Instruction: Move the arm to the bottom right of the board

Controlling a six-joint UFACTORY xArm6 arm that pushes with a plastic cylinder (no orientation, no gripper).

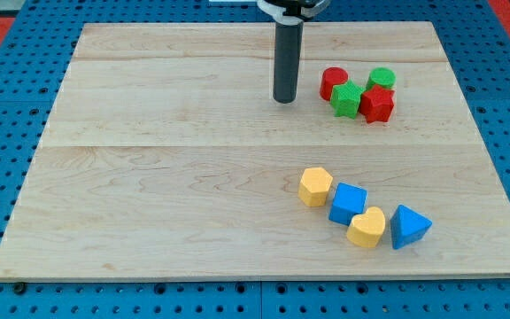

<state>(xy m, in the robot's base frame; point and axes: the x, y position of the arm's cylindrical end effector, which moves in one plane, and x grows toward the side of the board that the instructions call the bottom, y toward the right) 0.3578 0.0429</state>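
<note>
Looking at the board (149, 177), you see my tip (283, 100) resting on the wood in the far part, a little right of the middle. There is no claw on this arm – it ends in a plain rod, so nothing can be spread, pressed together or pinching.

Just to the right of my tip sits one group: a red cylinder (333, 82), a green star block (347, 99), a green cylinder (381, 79) and a red star block (378, 104), all close together. My tip is near them but apart.

The near right corner, where you want me to go, is well apart from my tip. Between lies a second group – a yellow hexagon block (315, 186), a blue cube (349, 202), a yellow heart block (367, 227) and a blue triangle block (409, 226). I judge a straight path would push these, so you should steer around them
</note>
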